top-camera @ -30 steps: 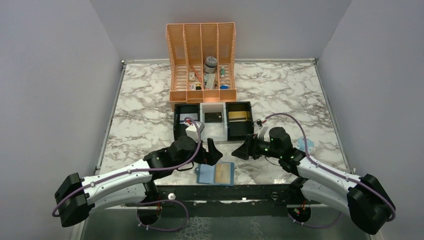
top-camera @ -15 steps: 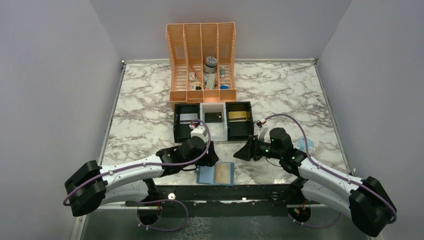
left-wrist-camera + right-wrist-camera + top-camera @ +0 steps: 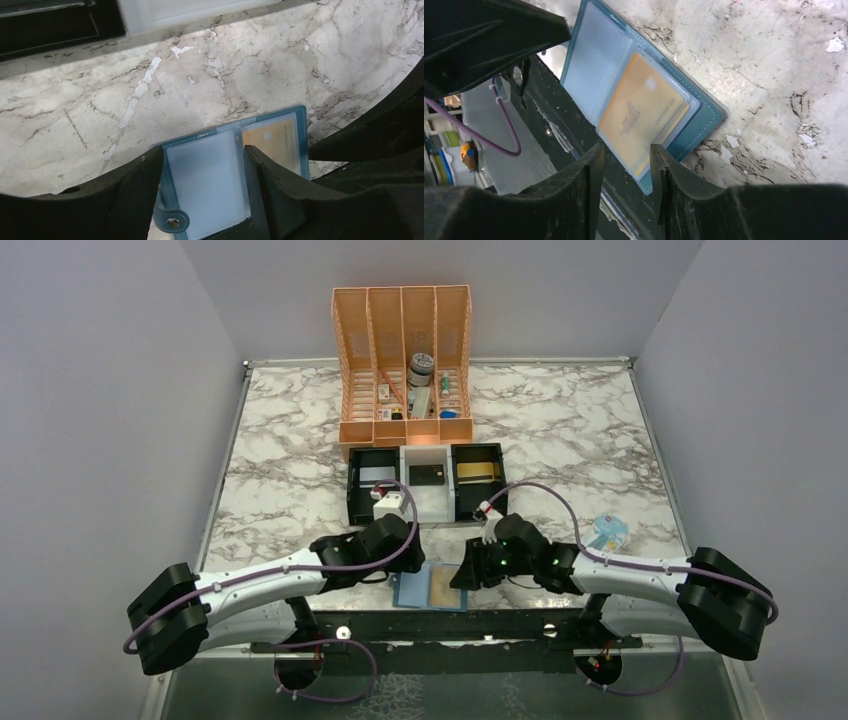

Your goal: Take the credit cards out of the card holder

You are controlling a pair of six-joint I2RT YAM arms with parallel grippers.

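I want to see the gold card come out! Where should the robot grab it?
Probably the edge of the credit card nearest the right gripper, coming from the outer side of the card holder, away from the fold. The card lies flat under a clear pocket, so only an edge can be pinched and slid out.

The flat mid-blue bifold card holder (image 3: pixel 705 116) looks like smooth, matt leather-like material with a stitched border. Its pockets are clear, faintly glossy plastic film lying over the thin gold-tan rectangular credit card (image 3: pixel 641 112), which has a smooth sheen. The white-and-grey marble-patterned table top (image 3: pixel 225 65) looks hard and mostly matt with small rough, chipped white flecks, and the black fingers (image 3: pixel 131 196) of the left gripper (image 3: pixel 201 150) appear to be matt plastic with a fine grainy texture.
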